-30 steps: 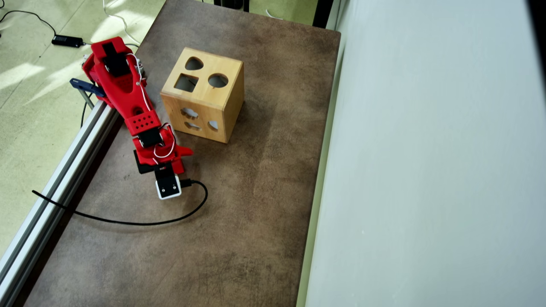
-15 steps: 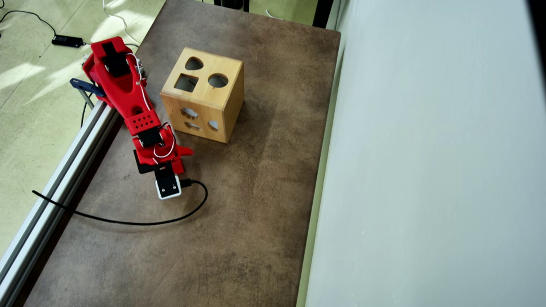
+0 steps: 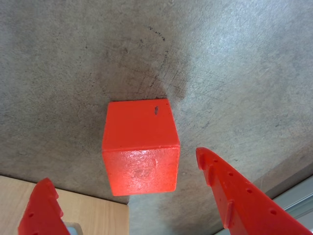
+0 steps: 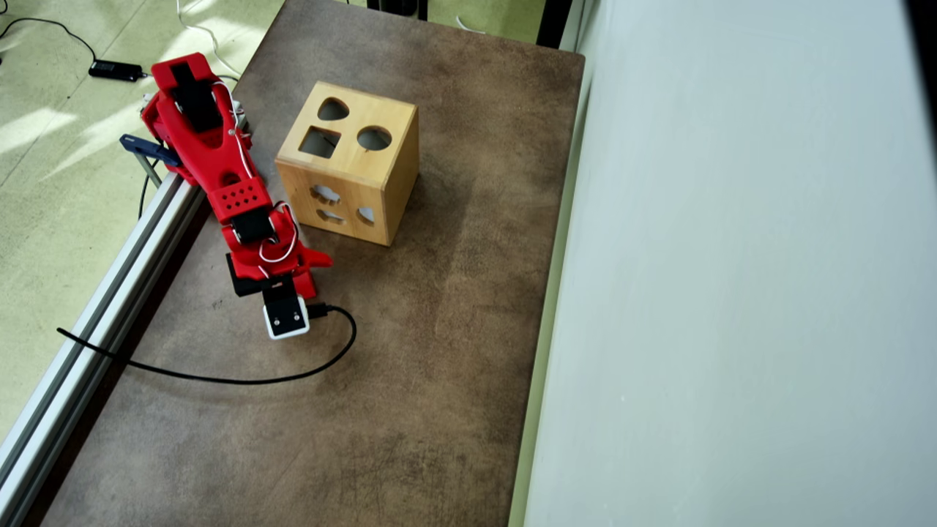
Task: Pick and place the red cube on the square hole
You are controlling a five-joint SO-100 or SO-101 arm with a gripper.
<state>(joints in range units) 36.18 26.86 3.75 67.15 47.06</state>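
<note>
showing only in the wrist view, red cube between gripper fingers.

Red arm bent low, jaws spread wide.

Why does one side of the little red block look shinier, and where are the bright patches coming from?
Wrist view: the red cube shows soft glare on its near face; shadow behind it. Overhead view: sunlit patches on the floor; table evenly lit.

One red cube, one wooden box, three top holes, one arm, one cable
</note>
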